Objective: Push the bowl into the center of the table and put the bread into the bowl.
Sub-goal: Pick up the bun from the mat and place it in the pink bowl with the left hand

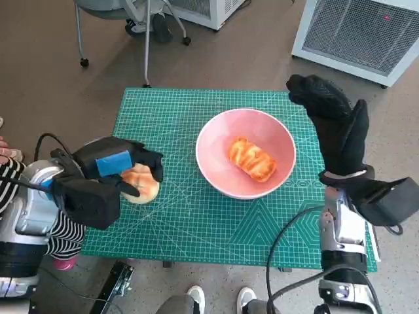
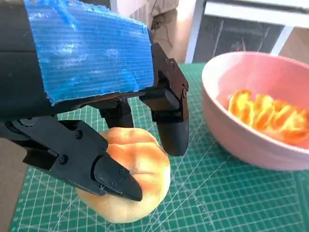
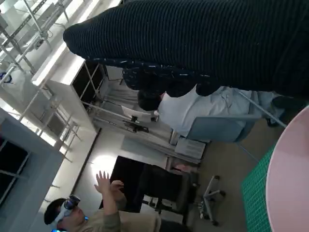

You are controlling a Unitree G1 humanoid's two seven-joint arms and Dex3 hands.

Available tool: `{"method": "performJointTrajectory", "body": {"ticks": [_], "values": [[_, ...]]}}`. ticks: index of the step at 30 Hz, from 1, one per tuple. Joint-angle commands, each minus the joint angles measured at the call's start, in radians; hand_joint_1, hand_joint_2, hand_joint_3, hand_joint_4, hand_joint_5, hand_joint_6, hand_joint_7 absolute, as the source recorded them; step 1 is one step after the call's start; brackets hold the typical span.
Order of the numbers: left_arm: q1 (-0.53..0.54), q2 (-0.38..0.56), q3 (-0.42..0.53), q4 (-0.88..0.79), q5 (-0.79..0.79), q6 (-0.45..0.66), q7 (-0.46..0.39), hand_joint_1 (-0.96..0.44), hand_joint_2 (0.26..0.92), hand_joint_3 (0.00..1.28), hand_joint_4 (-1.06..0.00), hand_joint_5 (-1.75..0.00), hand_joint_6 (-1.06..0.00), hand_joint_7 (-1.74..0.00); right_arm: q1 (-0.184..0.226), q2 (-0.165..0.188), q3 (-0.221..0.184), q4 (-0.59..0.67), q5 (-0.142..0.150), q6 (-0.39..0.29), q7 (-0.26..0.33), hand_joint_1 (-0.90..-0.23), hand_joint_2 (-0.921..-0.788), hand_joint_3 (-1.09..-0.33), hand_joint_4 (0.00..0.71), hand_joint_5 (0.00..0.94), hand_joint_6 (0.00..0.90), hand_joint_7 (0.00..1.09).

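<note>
Nearest you, your left hand (image 1: 114,171) is closed around a round bread roll (image 1: 139,184) at the left part of the green cutting mat (image 1: 196,222). In the left wrist view the black fingers (image 2: 169,121) curl over the top of the roll (image 2: 130,179) while a lower finger presses against its near side; you cannot tell whether the roll is lifted off the mat (image 2: 217,203) at all. The blue tape (image 2: 91,53) covers the back of this hand.

Farther in, the pink bowl (image 1: 213,131) sits near the middle of the mat, just right of the roll and apart from it. A second piece of bread, a glazed orange twisted bun (image 1: 252,159), lies inside the bowl; the left wrist view shows it (image 2: 265,116) against the bowl's inner wall (image 2: 227,125).

To the right, your gloved right hand (image 1: 334,121) is raised beside the bowl's right rim, fingers extended upward and holding nothing. It does not touch the rim.

Farthest, the right wrist view shows the bowl's edge (image 3: 289,188), a seated person (image 3: 188,108) and another person with a raised hand (image 3: 104,212). Beyond the table, the head view shows a white grilled unit (image 1: 360,33) on the floor.
</note>
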Motion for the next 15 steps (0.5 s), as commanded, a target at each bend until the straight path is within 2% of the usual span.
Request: {"method": "performJointTrajectory", "body": {"ticks": [1,15], "values": [[-0.047,-0.01,0.019,-0.041,-0.03,0.022,-0.005,0.0,0.92,0.08,-0.69,-1.27,-0.61,-1.08,0.023,0.002,-0.005,0.019,-0.008,0.001,-0.007,-0.694,-0.921,-0.696,0.165,0.0,0.055,0.44],[-0.222,-0.071,0.004,-0.135,-0.046,0.17,-0.03,0.0,0.916,0.08,-0.69,-1.25,-0.62,-1.09,0.023,0.006,-0.002,0.021,-0.008,0.0,-0.012,-0.692,-0.921,-0.697,0.163,0.0,0.055,0.44]]}}
